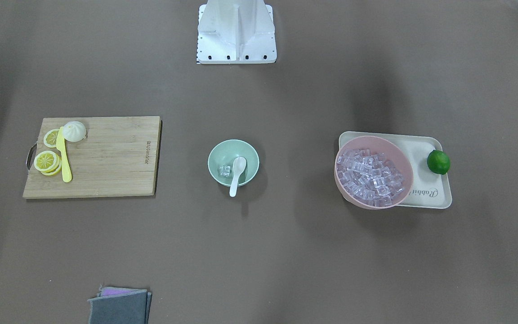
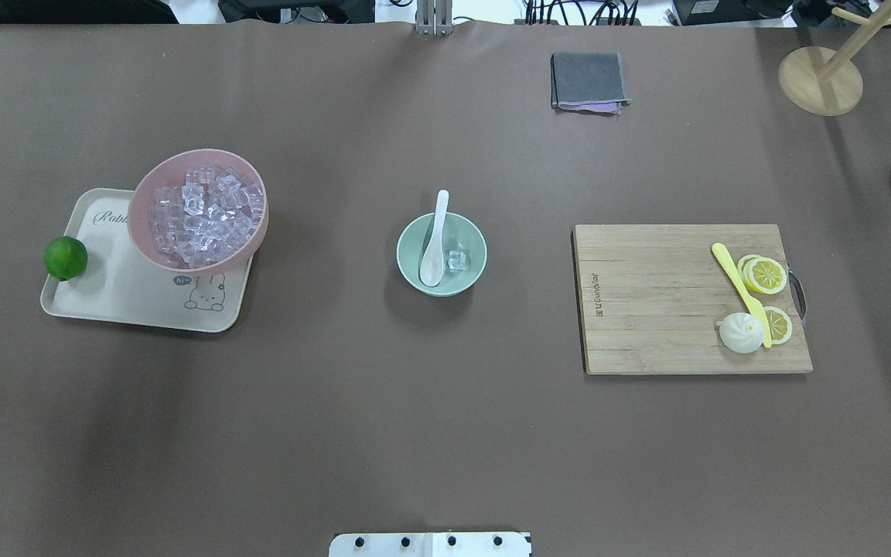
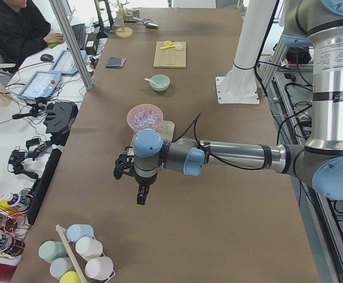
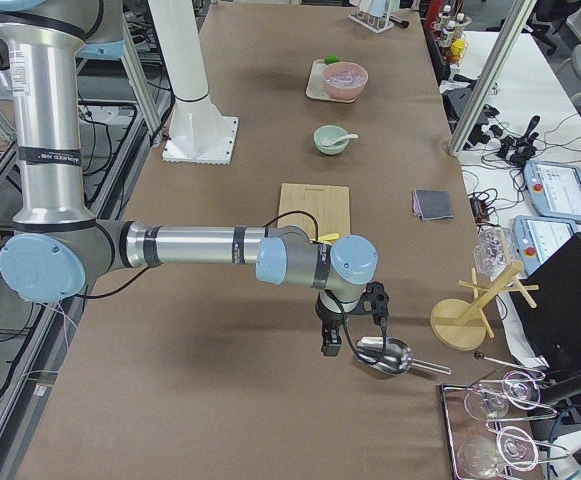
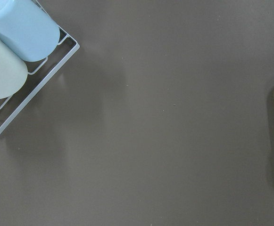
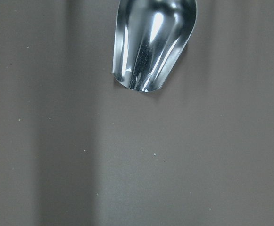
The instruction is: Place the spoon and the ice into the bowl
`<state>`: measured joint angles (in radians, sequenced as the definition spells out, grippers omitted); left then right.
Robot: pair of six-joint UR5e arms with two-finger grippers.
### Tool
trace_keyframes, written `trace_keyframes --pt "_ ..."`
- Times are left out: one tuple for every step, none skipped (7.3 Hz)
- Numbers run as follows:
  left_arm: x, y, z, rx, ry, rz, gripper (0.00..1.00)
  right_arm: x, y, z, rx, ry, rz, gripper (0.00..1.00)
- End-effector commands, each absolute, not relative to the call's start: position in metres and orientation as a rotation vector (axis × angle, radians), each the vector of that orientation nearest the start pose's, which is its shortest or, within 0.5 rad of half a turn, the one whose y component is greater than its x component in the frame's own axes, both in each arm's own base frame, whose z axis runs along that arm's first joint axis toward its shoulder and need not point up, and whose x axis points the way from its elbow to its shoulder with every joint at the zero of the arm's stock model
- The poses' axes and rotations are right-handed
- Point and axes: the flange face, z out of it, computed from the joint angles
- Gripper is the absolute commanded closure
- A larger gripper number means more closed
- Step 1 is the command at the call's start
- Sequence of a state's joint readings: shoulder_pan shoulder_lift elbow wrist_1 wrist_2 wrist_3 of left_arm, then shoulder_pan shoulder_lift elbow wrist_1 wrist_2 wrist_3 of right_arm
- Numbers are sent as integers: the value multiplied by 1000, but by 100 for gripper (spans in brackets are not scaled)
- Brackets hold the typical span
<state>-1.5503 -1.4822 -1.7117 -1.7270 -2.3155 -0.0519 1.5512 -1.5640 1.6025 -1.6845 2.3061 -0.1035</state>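
Observation:
The mint-green bowl (image 1: 247,150) stands mid-table and also shows in the overhead view (image 2: 467,234). The white spoon (image 1: 236,173) lies with its scoop in the bowl and its handle over the rim (image 2: 434,240). A clear ice cube (image 1: 225,170) sits in the bowl beside the scoop (image 2: 457,261). Neither gripper is near the bowl. The left gripper (image 3: 140,197) hangs over the table's end on the robot's left and the right gripper (image 4: 330,345) over the other end. Both show only in the side views, so I cannot tell whether they are open or shut.
A pink bowl (image 1: 405,166) full of ice sits on a cream tray (image 1: 425,189) with a lime (image 1: 438,162). A cutting board (image 1: 106,157) holds a yellow knife (image 1: 64,157), lemon slices and a bun. A metal scoop (image 6: 153,42) lies under the right wrist. A folded cloth (image 2: 587,81) lies far off.

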Motion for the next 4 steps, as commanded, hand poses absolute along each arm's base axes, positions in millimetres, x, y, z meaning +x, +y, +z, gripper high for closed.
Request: trace_keyframes --pt "-57 -465 620 165 746 45 2 57 -491 652 -39 -740 -88 0" --pt "-57 -465 620 167 746 46 2 56 -490 652 -41 -743 -87 0" --pt "-57 -465 619 170 748 47 2 56 -490 653 -42 -743 -86 0" --pt "-57 -465 618 174 748 49 2 56 -490 655 -45 -743 -87 0"
